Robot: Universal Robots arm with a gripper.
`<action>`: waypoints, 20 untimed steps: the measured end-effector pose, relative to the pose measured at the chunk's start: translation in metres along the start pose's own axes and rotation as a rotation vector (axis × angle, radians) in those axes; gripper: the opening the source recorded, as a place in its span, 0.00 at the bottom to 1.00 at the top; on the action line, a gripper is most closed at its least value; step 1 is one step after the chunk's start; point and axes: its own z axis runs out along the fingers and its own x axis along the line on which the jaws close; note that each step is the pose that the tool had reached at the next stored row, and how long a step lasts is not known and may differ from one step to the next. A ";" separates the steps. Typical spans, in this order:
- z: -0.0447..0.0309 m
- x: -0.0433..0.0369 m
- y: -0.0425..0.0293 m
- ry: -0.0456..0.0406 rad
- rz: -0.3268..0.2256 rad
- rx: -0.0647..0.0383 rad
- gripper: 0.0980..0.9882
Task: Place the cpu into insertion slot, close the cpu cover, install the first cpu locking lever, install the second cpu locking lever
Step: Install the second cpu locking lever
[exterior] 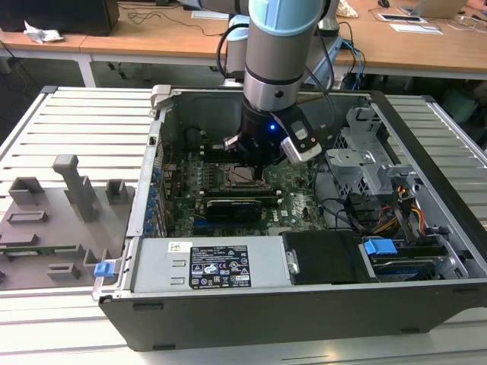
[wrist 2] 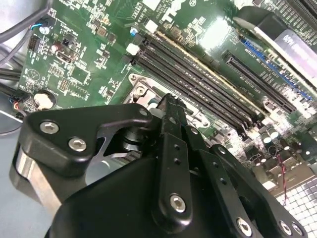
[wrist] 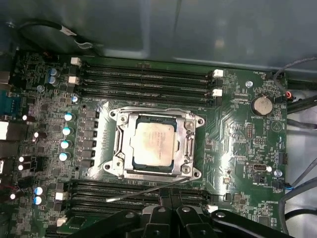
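The cpu (wrist: 154,142) lies seated in the insertion slot (wrist: 120,130) beneath the closed cpu cover (wrist: 188,145), gripper (wrist: 168,196) fingers pressed together beside a raised locking lever (wrist: 143,192), which could slip free if pushed off-line.

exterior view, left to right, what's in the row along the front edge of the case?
Blue clip at the case's corner → silver power supply with its label sticker → black cover panel → blue tab on the drive bay.
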 end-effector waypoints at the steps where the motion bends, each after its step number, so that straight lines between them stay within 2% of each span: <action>1: 0.0001 0.0004 -0.0024 -0.0002 0.000 -0.002 0.01; 4: 0.0000 0.0033 -0.0057 -0.0005 0.000 -0.006 0.01; 8: 0.0000 0.0147 -0.0052 -0.0015 0.000 -0.019 0.01; 10: 0.0000 0.0170 -0.0051 -0.0024 0.000 -0.031 0.01; 11: -0.0001 0.0185 -0.0055 -0.0046 0.000 -0.060 0.01; 13: -0.0002 0.0201 -0.0062 -0.0064 0.001 -0.082 0.01; 17: -0.0001 0.0255 -0.0079 -0.0079 0.001 -0.103 0.01; 20: 0.0006 0.0266 -0.0102 -0.0083 0.001 -0.106 0.01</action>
